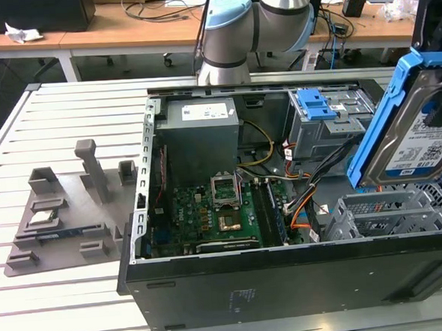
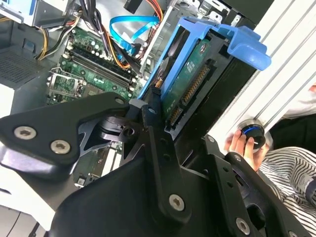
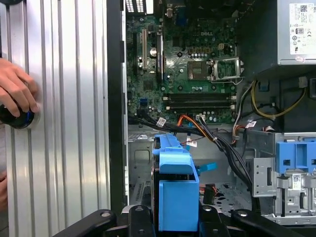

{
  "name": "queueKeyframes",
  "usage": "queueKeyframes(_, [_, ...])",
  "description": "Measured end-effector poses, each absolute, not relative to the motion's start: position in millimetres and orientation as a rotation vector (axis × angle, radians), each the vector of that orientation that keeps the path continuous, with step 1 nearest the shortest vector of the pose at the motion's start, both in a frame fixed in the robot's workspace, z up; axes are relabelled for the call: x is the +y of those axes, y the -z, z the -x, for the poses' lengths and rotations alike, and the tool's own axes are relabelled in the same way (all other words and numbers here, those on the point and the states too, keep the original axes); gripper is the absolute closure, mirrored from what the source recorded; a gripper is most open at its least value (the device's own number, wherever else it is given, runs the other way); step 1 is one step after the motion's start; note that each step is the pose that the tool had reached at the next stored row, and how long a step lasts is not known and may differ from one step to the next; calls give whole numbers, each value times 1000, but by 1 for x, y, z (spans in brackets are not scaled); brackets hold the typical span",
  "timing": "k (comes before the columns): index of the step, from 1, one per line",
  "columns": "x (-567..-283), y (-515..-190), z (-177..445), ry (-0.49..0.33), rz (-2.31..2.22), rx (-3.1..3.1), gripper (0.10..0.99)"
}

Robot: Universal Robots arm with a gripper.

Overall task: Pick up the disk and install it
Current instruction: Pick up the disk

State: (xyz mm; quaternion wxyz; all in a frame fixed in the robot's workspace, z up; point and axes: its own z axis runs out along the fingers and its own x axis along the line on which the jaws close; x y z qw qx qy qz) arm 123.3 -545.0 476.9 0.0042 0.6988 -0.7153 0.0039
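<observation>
Pinched between the jaws of the gripper (image 3: 177, 219): the disk (image 1: 427, 126), lifted and tilted above the open computer case (image 1: 288, 281). Pickup apparently done; installing left to do, grey bays (image 1: 381, 214) beneath unfilled. Blue-and-white barcode label on the disk, white sticker on the power supply (image 1: 201, 140) beyond; print too small to read.

**Layout of the scene.** An open computer case (image 1: 236, 292) lies on its side on the worktop (image 1: 68, 122). Inside it the motherboard (image 1: 201, 215) lies flat, with the power supply (image 1: 200, 133) behind it and the drive cage (image 1: 320, 122) to the exterior view's right of the supply. The disk (image 1: 422, 134), gripped in the claw (image 2: 177, 118), hangs tilted above a bay (image 1: 389, 211) at the case's right end. A parts tray (image 1: 59, 220) carrying a chip (image 1: 42, 218) lies to the exterior view's left of the case. The arm (image 1: 232, 37) rises behind the case. A hand (image 3: 17, 91) rests on a knob (image 3: 17, 118) on the worktop beside the case.
</observation>
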Motion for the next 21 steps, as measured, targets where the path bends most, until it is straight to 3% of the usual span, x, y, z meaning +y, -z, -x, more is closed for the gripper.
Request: queueKeyframes(21, [-545,-438,-127,-13,-2189,-2241,725])
